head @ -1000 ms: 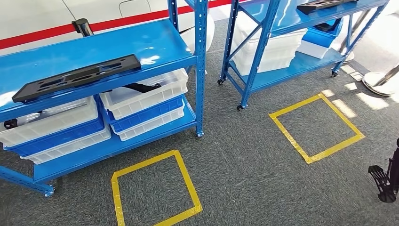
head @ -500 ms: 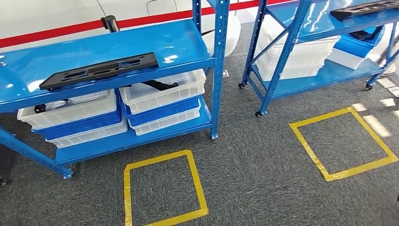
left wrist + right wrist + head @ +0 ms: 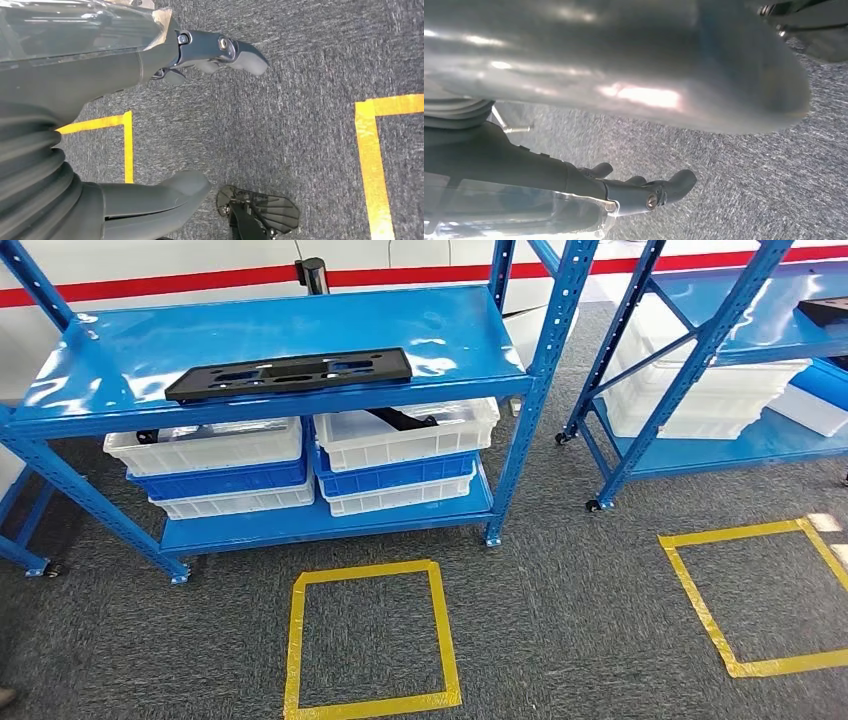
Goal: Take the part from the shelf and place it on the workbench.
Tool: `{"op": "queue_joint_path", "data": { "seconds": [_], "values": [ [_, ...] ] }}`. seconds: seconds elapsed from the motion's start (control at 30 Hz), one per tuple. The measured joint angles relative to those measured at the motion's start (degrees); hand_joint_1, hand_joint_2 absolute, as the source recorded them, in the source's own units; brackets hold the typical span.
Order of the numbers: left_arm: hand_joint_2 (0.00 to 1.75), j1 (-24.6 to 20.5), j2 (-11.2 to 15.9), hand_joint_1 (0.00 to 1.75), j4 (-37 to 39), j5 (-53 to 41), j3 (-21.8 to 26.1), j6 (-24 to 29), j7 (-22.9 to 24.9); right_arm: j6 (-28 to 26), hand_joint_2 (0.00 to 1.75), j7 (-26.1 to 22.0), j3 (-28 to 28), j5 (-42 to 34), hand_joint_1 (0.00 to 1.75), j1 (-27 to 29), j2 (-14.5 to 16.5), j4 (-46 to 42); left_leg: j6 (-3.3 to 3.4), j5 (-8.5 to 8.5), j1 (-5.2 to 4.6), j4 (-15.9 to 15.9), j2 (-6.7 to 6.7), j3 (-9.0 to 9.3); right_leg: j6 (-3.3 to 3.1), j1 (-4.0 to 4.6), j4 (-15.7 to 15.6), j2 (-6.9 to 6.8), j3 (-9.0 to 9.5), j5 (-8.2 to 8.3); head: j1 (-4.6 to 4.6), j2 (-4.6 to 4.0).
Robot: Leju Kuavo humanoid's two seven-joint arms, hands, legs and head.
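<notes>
A flat black part (image 3: 290, 374) with cut-outs lies on the top board of the blue shelf (image 3: 100, 415) straight ahead of me in the head view. My left hand (image 3: 115, 65) hangs over grey carpet with thumb and fingers apart and holds nothing. In its wrist view my right hand (image 3: 574, 180) also hangs above carpet, fingers loosely extended and nothing in them. Both hands are far from the shelf.
White and blue bins (image 3: 395, 445) fill the lower shelf; one holds a dark piece. A second blue shelf (image 3: 700, 350) stands to the right with another black part (image 3: 825, 312). Yellow tape squares (image 3: 296, 640) (image 3: 700, 595) mark the carpet before each shelf.
The camera has turned: the whole picture has shifted right, and the near shelf now stands more centred and squarer to me. The part lies where it lay on its shelf.
</notes>
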Motion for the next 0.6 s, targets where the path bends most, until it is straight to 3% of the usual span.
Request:
{"op": "queue_joint_path", "data": {
  "seconds": [0.03, 0.07, 0.1, 0.17, 0.23, 0.3, 0.33, 0.4, 0.47, 0.53, 0.57, 0.6],
  "values": [
    [1.75, 0.0, 0.0, 0.0, 0.0, 0.0, 0.0, 0.0, 0.0, 0.0, 0.0, 0.0, 0.0, 0.0, 0.0, 0.1, 0.0, 0.0, 0.0, -0.02, -0.01, 0.0, -0.68, 0.01, 0.21, 0.0, 2.1, 0.12, -1.26, -0.4, 0.01, 0.0],
    [1.75, 0.1, 0.0, 0.0, 0.0, -0.1, 0.0, 0.0, 0.1, 0.0, 0.0, 0.0, 0.0, 0.0, 0.0, 0.2, -0.1, 0.0, -0.02, -0.04, -0.01, 0.1, -1.4, 0.06, 0.65, 0.0, 2.1, 0.21, -1.48, 0.18, 0.03, 0.01],
    [1.75, 0.1, -0.1, 0.0, 0.0, -0.1, 0.0, 0.0, 0.1, 0.0, 0.0, 0.0, 0.0, 0.0, 0.0, 0.2, -0.1, 0.0, -0.1, -0.08, 0.0, 0.1, -2.14, 0.14, 1.21, -0.04, -0.3, 0.39, -0.58, 1.62, 0.07, 0.0],
    [1.75, 0.1, -0.1, 0.0, 0.0, -0.3, 0.0, -0.1, 0.2, -0.1, 0.0, 0.0, 0.0, 0.0, 0.0, 0.2, -0.2, 0.0, -0.48, -0.31, -0.1, 0.4, -3.54, 0.22, 2.08, -0.3, -8.4, 1.74, 2.92, 5.14, 0.19, 0.0],
    [1.75, 0.0, -0.2, 0.0, 0.0, -0.5, -0.1, -0.1, 0.4, -0.3, 0.0, 0.0, 0.0, 0.0, 0.0, 0.1, -0.2, 0.0, -1.1, -0.69, -0.31, 0.7, -4.56, 0.12, 1.65, -0.43, -13.3, 2.83, 4.93, 6.81, 0.21, 0.01],
    [1.75, 0.1, -0.2, 0.0, 0.0, -0.7, -0.1, -0.1, 0.6, -0.4, 0.0, 0.0, 0.0, 0.0, 0.0, -0.1, -0.2, 0.0, -1.7, -0.87, -0.2, 0.7, -5.22, 0.01, 0.51, -0.33, -13.8, 2.41, 5.4, 6.95, 0.16, 0.02],
    [1.75, 0.1, -0.2, 0.0, 0.0, -0.8, -0.1, -0.1, 0.7, -0.4, 0.0, 0.1, 0.0, 0.0, 0.0, -0.1, -0.1, 0.0, -1.94, -0.99, -0.04, 0.8, -5.16, -0.03, 0.09, -0.41, -13.8, 2.02, 5.62, 7.01, 0.16, 0.02],
    [1.75, 0.1, -0.2, 0.0, 0.0, -0.8, -0.1, -0.1, 0.9, -0.5, 0.0, 0.1, 0.0, 0.0, 0.0, -0.1, 0.0, 0.0, -2.48, -2.48, 0.11, 3.2, -3.12, -1.05, -0.7, -0.69, -14.0, 1.16, 5.96, 7.1, -0.17, 0.02],
    [1.75, 0.0, -0.2, 0.0, 0.0, -0.8, -0.1, 0.0, 0.9, -0.5, 0.0, 0.1, 0.0, 0.0, 0.0, 0.0, 0.0, 0.0, -2.99, -5.71, 0.18, 9.3, -0.32, -4.13, -1.26, -0.55, -14.0, 0.14, 6.14, 6.95, -0.56, 0.02],
    [1.75, 0.0, -0.2, 0.0, 0.0, -0.8, -0.1, 0.0, 0.9, -0.6, 0.0, 0.1, 0.0, 0.0, 0.0, 0.2, 0.0, 0.0, -3.31, -7.84, 0.34, 15.7, 0.74, -7.75, -1.58, -0.3, -14.0, -1.0, 6.24, 6.74, -0.61, 0.02],
    [1.75, 0.0, -0.2, 0.0, 0.0, -0.8, -0.1, 0.0, 0.9, -0.7, 0.0, 0.1, 0.0, 0.0, 0.0, 0.2, 0.0, 0.0, -3.34, -7.53, 0.37, 16.7, 0.97, -8.56, -1.65, -0.23, -14.0, -1.47, 6.32, 6.61, -0.62, 0.02],
    [1.75, 0.1, -0.2, 0.0, 0.0, -0.8, -0.1, 0.0, 0.9, -0.8, 0.0, 0.1, 0.0, 0.0, 0.0, 0.2, 0.0, 0.0, -3.24, -6.02, 0.39, 15.1, 1.08, -7.94, -1.63, -0.19, -14.0, -1.75, 6.47, 6.48, -0.62, 0.02]
  ]
}}
